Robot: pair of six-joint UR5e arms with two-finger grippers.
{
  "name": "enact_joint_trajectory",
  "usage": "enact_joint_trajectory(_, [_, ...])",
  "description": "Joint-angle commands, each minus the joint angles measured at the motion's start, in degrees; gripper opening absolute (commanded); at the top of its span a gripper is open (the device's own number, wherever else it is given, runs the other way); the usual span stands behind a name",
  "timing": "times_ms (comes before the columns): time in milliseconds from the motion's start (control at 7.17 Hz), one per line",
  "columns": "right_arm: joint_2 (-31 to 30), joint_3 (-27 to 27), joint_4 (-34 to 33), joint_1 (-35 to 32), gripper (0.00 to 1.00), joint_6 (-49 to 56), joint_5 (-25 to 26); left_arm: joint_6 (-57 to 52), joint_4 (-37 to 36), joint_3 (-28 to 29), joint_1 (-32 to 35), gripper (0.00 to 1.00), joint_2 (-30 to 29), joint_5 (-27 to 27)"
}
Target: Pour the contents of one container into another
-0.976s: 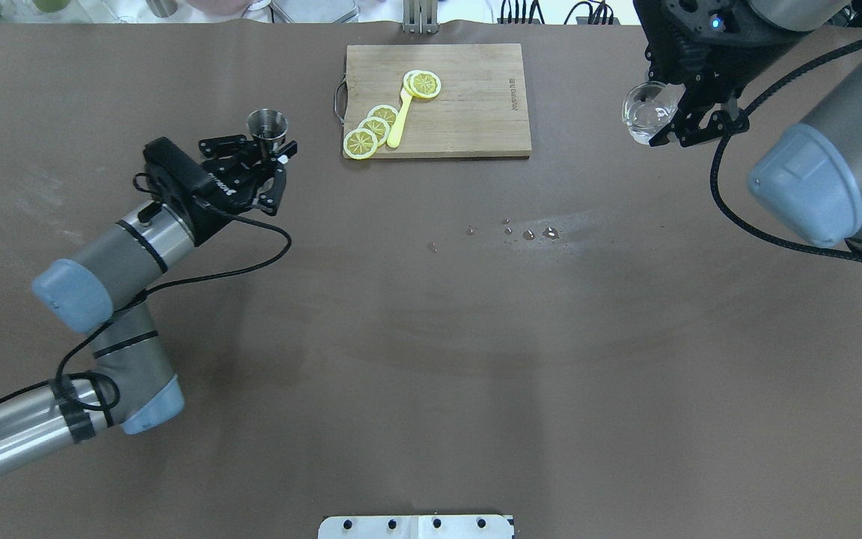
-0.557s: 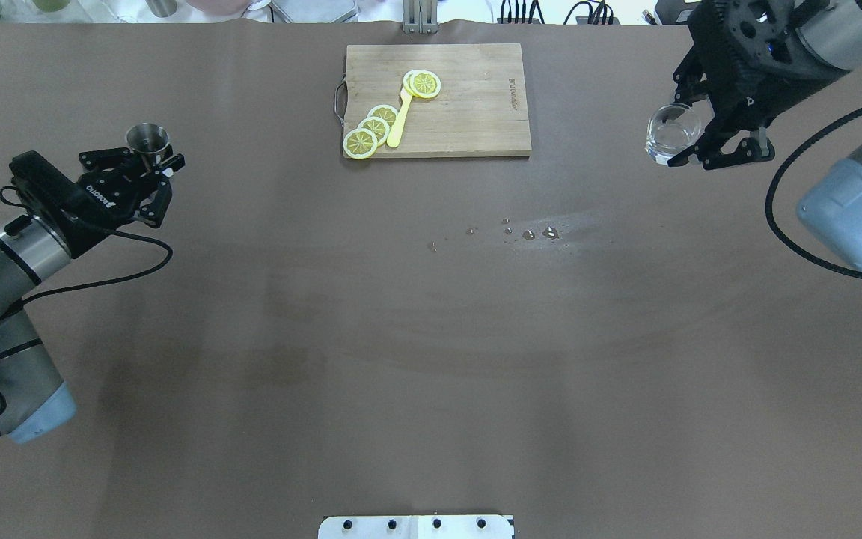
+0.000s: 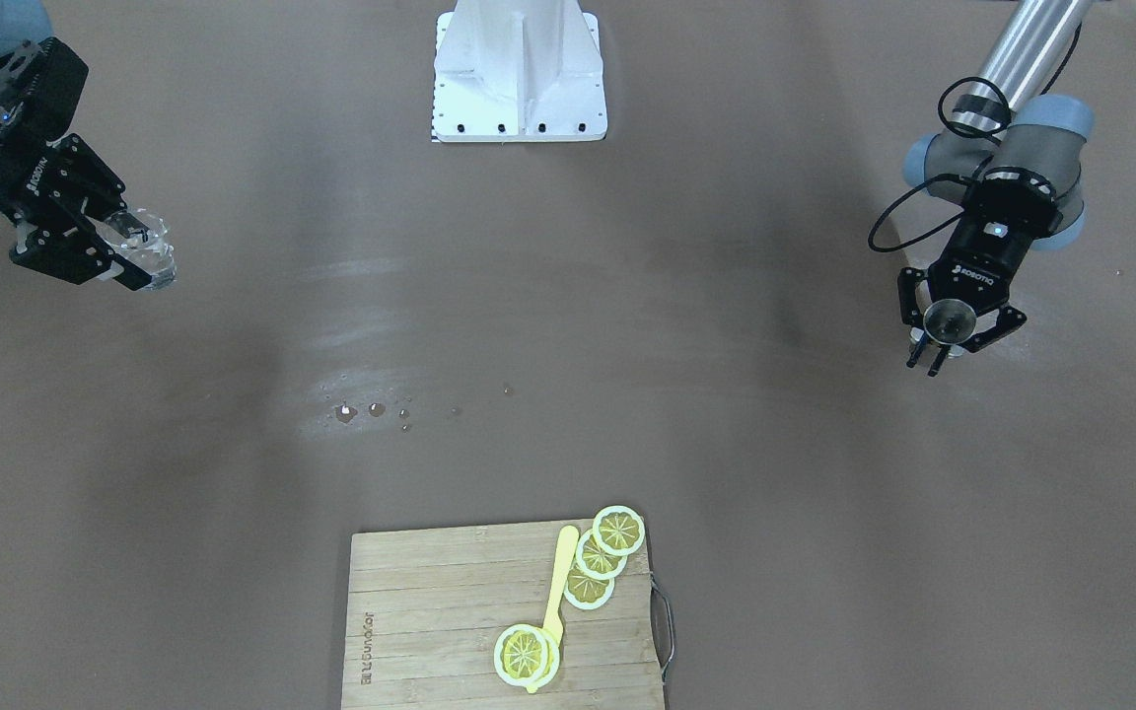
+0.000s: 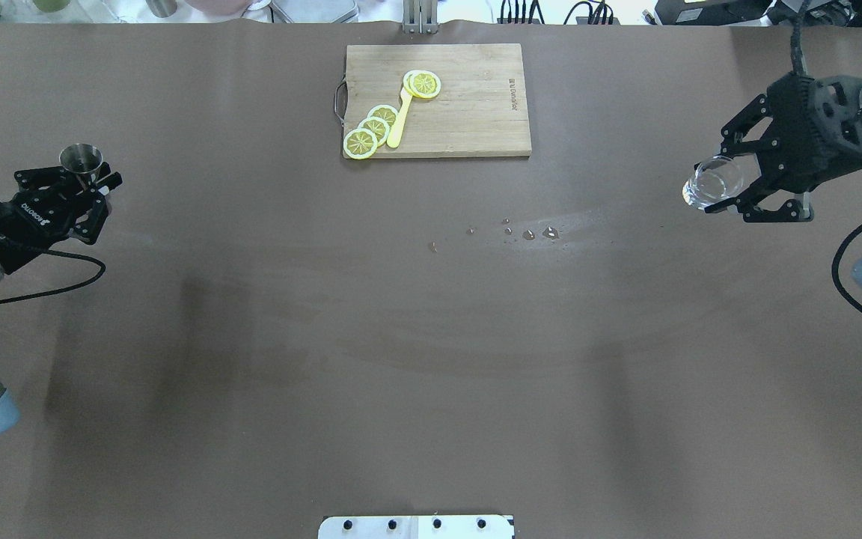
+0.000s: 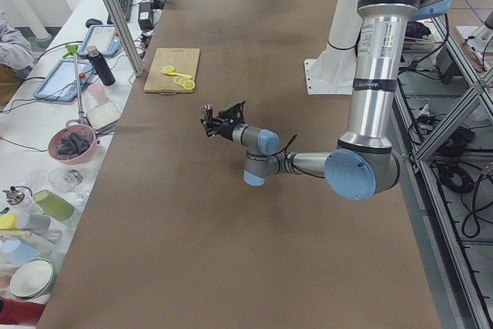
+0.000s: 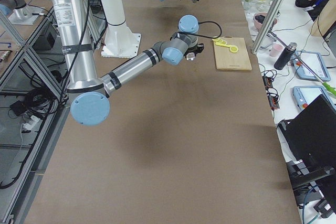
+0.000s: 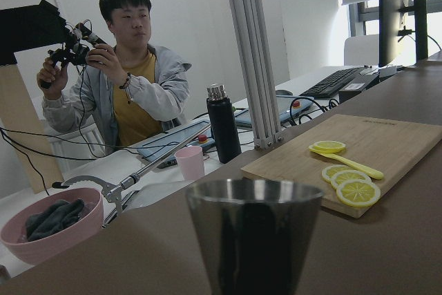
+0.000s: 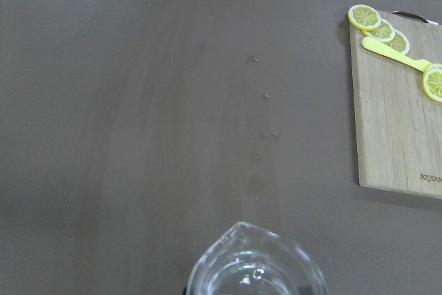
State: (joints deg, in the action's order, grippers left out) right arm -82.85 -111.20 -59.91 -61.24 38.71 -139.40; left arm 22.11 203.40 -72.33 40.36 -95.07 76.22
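When viewed from overhead, with twelve o'clock at the far edge, shows at nine o'clock of the table (image 4: 431, 389) the left gripper (image 4: 83, 182), fingers drawn narrow and clamped on the jigger (image 4: 81, 159). Holds that grey steel jigger upright, open mouth up; clear of the brown surface. Reads ROBOTIQ in white on the black gripper body, and the same on both grippers in the front-facing view. From the left wrist, looks over the jigger's level rim toward the board.

At twelve o'clock, near the far edge: wooden cutting board (image 4: 468, 105), lying flat, metal handle (image 4: 339, 101) on its nine o'clock side. Bears lemon slices (image 4: 361, 142), three overlapped at its seven o'clock corner and more toward eleven o'clock, with a yellow utensil (image 4: 399, 120) between the two groups. Carries a burnt-in brand along the three o'clock edge: starts JOYOUN in the right wrist view, cut off there by the frame, too small to read elsewhere.

Just off centre toward two o'clock: a scatter of droplets (image 4: 539, 233) on the table.

At three o'clock, well apart from the jigger: right gripper (image 4: 723, 180), fingers set partly apart and closed around the glass cup (image 4: 709, 187). Clear glass, pouring lip at twelve o'clock of the rim in the right wrist view, away from the palm; contents not discernible.
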Motion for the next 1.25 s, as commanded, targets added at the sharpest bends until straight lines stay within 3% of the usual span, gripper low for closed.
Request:
enact_joint_trajectory(0, [-2.23,8.67,17.02,0.07,0.0,-5.46,-1.48,0.65,2.61,3.15,-0.1,0.0,1.63,-4.46])
enact_joint_trajectory(279, [-1.62,22.01,38.44,0.16,0.0,-13.8,-1.66,1.87,2.35,2.98,-2.2,0.0,2.08,-14.55])
enact_joint_trajectory(418, [-1.44,26.26,44.38,0.33,0.0,-15.57,-1.58,7.37,1.74,2.9,-5.09,0.0,2.17,-22.61])
enact_joint_trajectory(557, [-1.44,28.56,47.39,0.24,0.0,-15.68,-1.66,11.07,-0.79,2.46,-6.25,0.0,2.34,-30.52])
enact_joint_trajectory(697, [-1.44,30.85,49.51,0.42,0.0,-15.68,-1.66,14.33,-6.56,2.02,-6.52,0.0,2.43,-34.69])
enact_joint_trajectory(1115, [0.75,39.64,54.72,2.26,0.0,-15.59,-1.23,24.96,-21.42,-5.0,-7.91,0.0,5.06,-39.55])
